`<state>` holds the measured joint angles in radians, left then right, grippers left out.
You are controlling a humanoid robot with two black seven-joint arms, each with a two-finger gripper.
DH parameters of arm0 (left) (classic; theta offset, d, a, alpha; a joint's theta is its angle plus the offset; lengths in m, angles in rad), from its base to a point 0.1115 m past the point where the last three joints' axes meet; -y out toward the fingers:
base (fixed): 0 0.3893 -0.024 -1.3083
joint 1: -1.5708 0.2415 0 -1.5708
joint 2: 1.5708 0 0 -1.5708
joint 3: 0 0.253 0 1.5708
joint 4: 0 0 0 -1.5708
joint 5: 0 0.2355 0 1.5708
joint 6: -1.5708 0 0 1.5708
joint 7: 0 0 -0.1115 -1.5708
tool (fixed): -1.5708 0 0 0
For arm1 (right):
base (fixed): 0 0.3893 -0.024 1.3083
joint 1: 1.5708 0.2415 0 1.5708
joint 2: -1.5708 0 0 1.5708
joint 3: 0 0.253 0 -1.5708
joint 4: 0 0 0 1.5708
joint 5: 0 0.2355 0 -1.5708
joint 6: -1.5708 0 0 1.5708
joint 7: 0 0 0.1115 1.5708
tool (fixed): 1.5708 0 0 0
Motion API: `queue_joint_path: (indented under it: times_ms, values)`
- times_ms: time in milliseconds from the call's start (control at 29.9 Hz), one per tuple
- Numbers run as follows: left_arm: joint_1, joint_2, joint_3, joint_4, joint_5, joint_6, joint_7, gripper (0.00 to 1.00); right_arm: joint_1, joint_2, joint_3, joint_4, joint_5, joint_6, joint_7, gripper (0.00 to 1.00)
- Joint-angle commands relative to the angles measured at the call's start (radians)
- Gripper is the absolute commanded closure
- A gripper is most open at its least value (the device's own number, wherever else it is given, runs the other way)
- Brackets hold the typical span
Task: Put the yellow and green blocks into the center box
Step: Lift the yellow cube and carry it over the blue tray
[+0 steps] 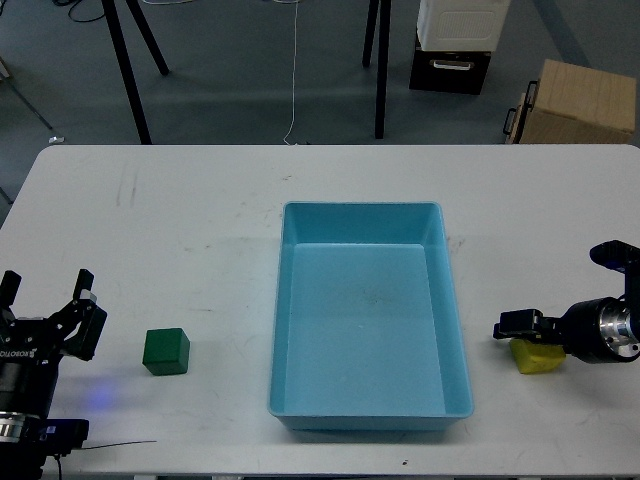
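Note:
The green block (pixel 165 351) sits on the white table left of the light-blue box (pixel 455 300). My left gripper (pixel 45 292) is open and empty, left of the green block and apart from it. The yellow block (pixel 535 359) lies right of the box, partly hidden under my right gripper (pixel 532 334). That gripper is low over the block and looks open. One dark finger (pixel 515 325) shows at the block's left top edge. The other finger is hidden. The box is empty.
The white table (pixel 200 220) runs to the front edge just below the box. Beyond the far edge stand black stand legs (pixel 130 70), a wooden cabinet (pixel 580 100) and a black-and-white case (pixel 455 45) on the floor.

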<state>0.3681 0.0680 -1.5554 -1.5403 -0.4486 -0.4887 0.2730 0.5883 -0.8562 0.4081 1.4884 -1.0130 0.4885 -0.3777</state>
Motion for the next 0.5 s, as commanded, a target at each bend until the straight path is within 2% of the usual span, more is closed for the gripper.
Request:
queue_joint_path:
  times_ms: [0, 33, 134, 200, 301, 368, 468]
  values:
    - [0.000, -0.014, 0.000, 0.000, 0.013, 0.000, 0.002, 0.00, -0.001, -0.007, 0.000, 0.018, -0.006, 0.000, -0.003, 0.31]
    - [0.000, -0.017, 0.000, 0.000, 0.019, 0.000, 0.000, 0.00, -0.001, -0.013, 0.000, 0.023, -0.006, 0.000, -0.004, 0.41]
    - [-0.003, -0.020, 0.001, 0.000, 0.025, 0.000, 0.000, 0.00, -0.001, -0.035, 0.000, 0.042, -0.007, 0.000, -0.006, 0.55]
    - [-0.001, -0.020, 0.001, 0.000, 0.025, 0.000, 0.000, 0.00, -0.001, -0.047, 0.001, 0.061, -0.007, 0.000, -0.006, 0.74]
    - [-0.003, -0.022, 0.001, 0.000, 0.028, 0.000, 0.000, 0.00, -0.007, -0.058, 0.015, 0.067, -0.006, 0.000, -0.006, 0.84]
    - [-0.003, -0.024, 0.001, 0.000, 0.034, 0.000, 0.000, 0.00, -0.007, -0.072, 0.037, 0.087, -0.004, 0.000, -0.006, 1.00]
    - [-0.004, -0.030, 0.021, 0.000, 0.039, 0.000, 0.000, 0.00, -0.001, -0.093, 0.127, 0.141, 0.013, 0.000, -0.006, 1.00]
